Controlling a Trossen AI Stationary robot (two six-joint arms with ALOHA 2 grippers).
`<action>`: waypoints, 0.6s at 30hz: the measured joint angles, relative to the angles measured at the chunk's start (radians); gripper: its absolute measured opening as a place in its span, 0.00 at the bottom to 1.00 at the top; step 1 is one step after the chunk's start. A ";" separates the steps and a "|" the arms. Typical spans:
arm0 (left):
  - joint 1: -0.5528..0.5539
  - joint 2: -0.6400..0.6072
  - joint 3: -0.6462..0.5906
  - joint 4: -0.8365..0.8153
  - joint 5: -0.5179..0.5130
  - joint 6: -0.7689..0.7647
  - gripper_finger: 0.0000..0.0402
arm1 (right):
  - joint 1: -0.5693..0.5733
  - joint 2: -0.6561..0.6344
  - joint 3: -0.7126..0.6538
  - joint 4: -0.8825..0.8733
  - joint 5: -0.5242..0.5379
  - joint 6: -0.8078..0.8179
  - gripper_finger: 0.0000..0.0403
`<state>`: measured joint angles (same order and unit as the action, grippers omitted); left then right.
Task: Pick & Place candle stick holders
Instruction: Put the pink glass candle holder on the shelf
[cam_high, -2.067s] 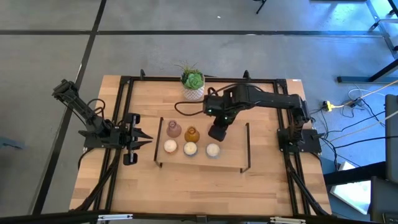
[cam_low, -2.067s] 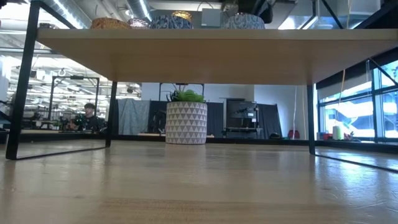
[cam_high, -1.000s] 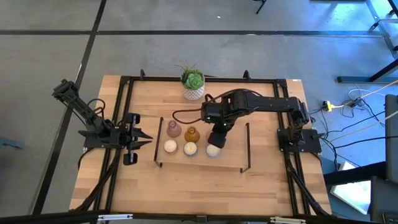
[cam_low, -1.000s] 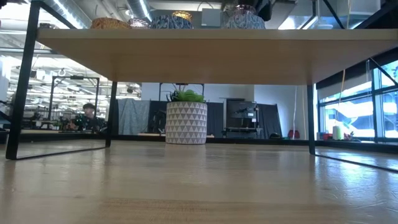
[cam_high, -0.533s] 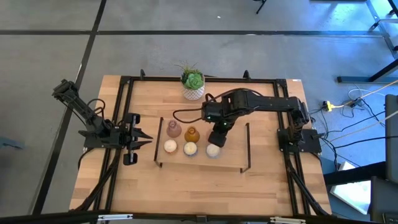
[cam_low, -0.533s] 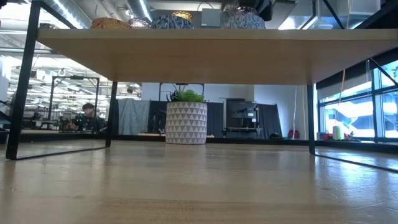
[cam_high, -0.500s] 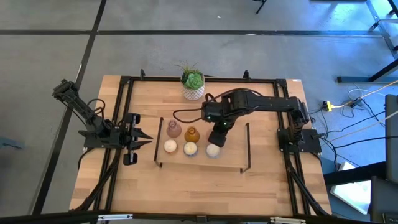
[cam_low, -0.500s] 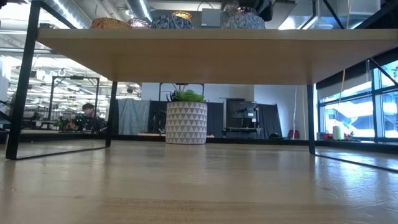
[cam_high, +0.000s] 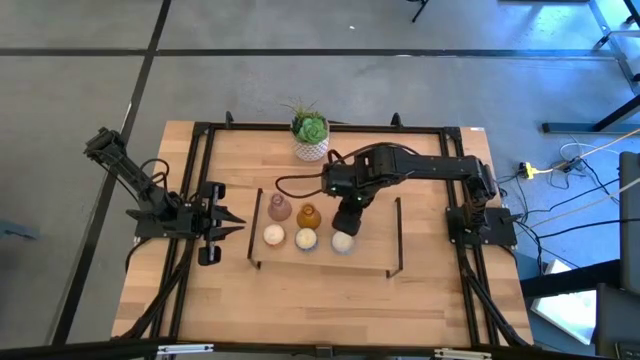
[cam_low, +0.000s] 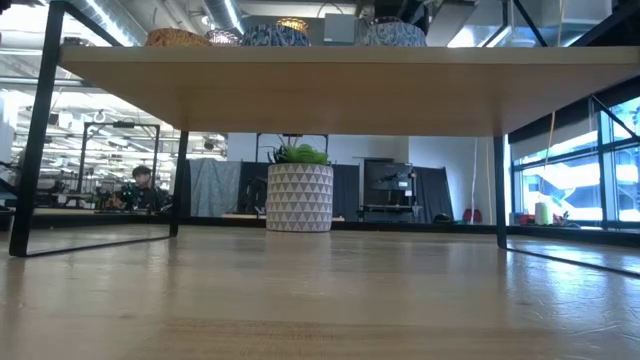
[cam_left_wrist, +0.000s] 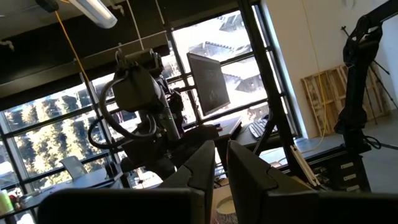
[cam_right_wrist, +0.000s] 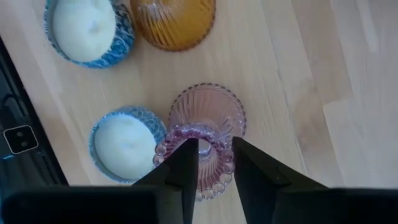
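Dark and idle, the left hand (cam_high: 228, 222) waits closed at mid-left of the worktop (cam_high: 300, 300). Right of it, centre frame, holders line the shelf (cam_high: 370, 258). The pink holder (cam_right_wrist: 208, 124) stands upright directly below the right hand (cam_right_wrist: 208, 163), whose fingers (cam_right_wrist: 183, 165) straddle its rim, parted, seemingly letting go.

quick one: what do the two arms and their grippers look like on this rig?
Both arms are dark, jointed links. The left arm ends in a black gripper with white patches, the left gripper. The right arm carries a bulky black wrist block with a dark cable looping off it. In the right wrist view its gripper shows two flat, dark, tapering fingers.
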<state>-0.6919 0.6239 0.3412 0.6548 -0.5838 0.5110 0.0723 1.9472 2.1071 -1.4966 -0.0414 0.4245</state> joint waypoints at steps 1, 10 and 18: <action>0.000 0.000 0.000 0.000 0.000 0.000 0.09 | 0.000 0.000 0.000 0.006 0.000 -0.004 0.25; 0.000 0.000 0.000 0.000 0.000 0.000 0.09 | 0.000 -0.001 0.000 0.012 -0.001 -0.006 0.25; 0.000 0.000 0.000 0.000 0.001 0.000 0.09 | 0.000 -0.001 0.000 0.012 0.018 -0.007 0.25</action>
<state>-0.6918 0.6239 0.3412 0.6548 -0.5833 0.5110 0.0723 1.9465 2.1071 -1.4843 -0.0236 0.4175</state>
